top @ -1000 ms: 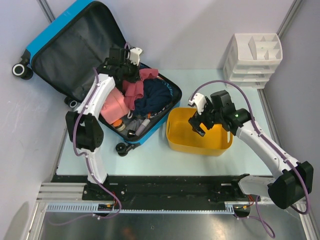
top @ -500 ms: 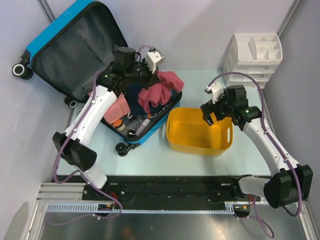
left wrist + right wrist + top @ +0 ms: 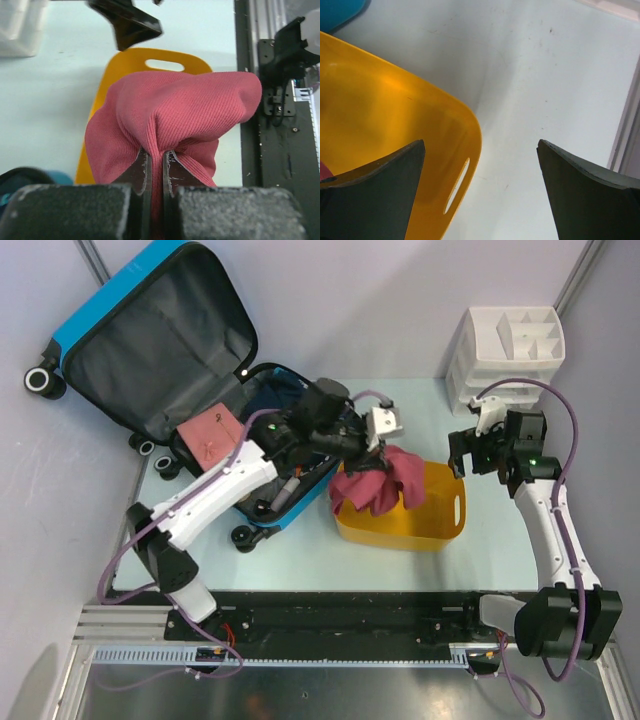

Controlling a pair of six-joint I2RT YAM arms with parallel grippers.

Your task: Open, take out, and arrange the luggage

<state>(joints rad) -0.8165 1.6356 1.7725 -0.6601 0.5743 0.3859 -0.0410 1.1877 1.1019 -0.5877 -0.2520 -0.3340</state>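
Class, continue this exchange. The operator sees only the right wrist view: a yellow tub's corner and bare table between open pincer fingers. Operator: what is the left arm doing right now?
Observer: The left pincer is shut on a red ribbed garment, held over the yellow tub.
Operator: Is the luggage open?
Observer: Yes, the luggage lies open, lid swung back.
Operator: What stands beyond my arm?
Observer: A white drawer organizer, in the far right corner.
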